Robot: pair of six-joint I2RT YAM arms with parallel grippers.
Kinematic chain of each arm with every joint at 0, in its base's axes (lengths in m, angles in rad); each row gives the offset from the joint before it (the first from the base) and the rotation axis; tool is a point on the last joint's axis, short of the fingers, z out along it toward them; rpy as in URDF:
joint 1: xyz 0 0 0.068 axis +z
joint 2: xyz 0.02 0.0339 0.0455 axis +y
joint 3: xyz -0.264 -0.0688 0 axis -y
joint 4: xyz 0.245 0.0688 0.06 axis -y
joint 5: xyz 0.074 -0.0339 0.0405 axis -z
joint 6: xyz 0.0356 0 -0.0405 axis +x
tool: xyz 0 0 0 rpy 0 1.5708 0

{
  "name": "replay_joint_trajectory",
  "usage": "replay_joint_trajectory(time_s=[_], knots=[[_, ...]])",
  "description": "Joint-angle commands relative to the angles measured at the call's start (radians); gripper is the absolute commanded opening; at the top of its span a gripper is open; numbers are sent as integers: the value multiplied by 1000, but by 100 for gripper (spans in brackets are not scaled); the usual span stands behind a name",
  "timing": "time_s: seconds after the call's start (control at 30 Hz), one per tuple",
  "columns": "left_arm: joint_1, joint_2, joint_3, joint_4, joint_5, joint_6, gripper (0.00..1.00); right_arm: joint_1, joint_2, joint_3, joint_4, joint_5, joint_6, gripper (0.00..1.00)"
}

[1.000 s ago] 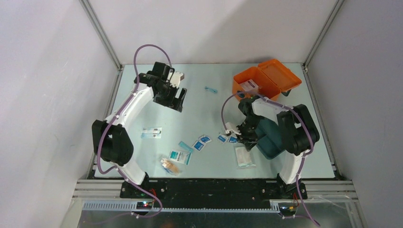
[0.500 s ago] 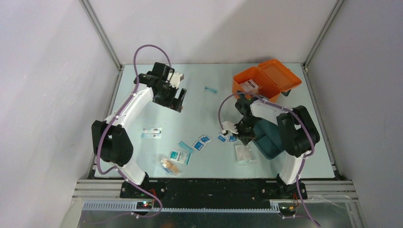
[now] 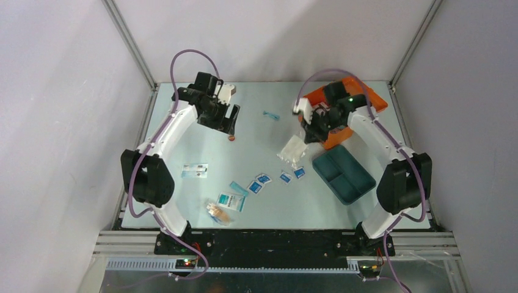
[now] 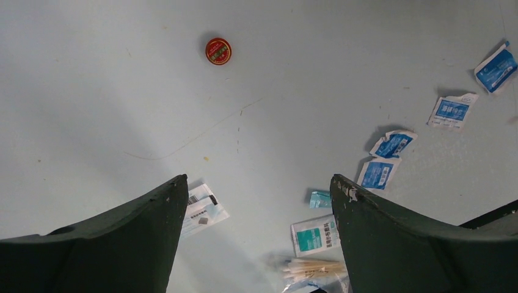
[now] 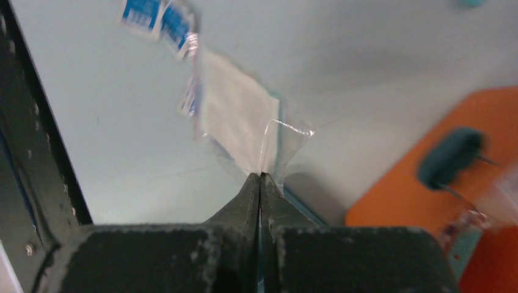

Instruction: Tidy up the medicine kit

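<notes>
The medicine kit (image 3: 372,101) is orange; its tray (image 3: 343,177), at four o'clock on the blue-grey desk (image 3: 256,140), is dark teal. The sachets (image 3: 264,179) are blue and white, the tin (image 4: 218,50) red, the packet (image 5: 235,119) in my black right tool (image 5: 261,176) clear over white.

Cannot see most of the case (image 3: 377,102) from above, behind the right arm (image 3: 372,131). Found it blurred and edge-cut in the right wrist view, with a blurred packet (image 5: 235,122) and sachets (image 5: 142,13) clipped at top. Cannot see the swab pack (image 4: 311,267) whole, cut by the left wrist view's bottom edge.
</notes>
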State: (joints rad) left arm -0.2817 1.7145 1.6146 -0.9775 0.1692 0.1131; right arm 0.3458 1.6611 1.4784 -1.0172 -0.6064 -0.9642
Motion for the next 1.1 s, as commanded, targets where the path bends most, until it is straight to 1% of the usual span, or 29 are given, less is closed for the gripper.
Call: replay_joint_trajectory(time_s=[0.0,0.03,0.1,0.2,0.33,0.4,0.57,0.7,0.83,0.9,1.07], knots=[[14,19,57,12,27,-4,90,-96,-14,130,198,-78,398,0],[15,24,60,12,26,-5,90,-128,-9,147,232,-70,503,0],[15,25,65,11,26,-7,90,-167,27,200,301,-46,616,0],[14,21,60,11,17,-1,90,-212,70,285,355,-23,703,0],[15,9,41,11,0,5,90,-279,128,341,424,30,887,0],[15,4,34,11,-4,8,90,-315,149,356,443,59,939,0],[15,-4,33,10,-23,22,90,-328,202,421,391,95,867,0],[14,-4,32,9,-32,30,90,-336,221,418,378,111,831,0],[15,-3,24,6,-36,35,90,-365,249,407,324,71,712,0],[15,-4,19,5,-41,39,90,-366,267,407,294,78,627,0],[14,-14,1,5,-55,48,91,-367,342,452,231,102,513,0]])
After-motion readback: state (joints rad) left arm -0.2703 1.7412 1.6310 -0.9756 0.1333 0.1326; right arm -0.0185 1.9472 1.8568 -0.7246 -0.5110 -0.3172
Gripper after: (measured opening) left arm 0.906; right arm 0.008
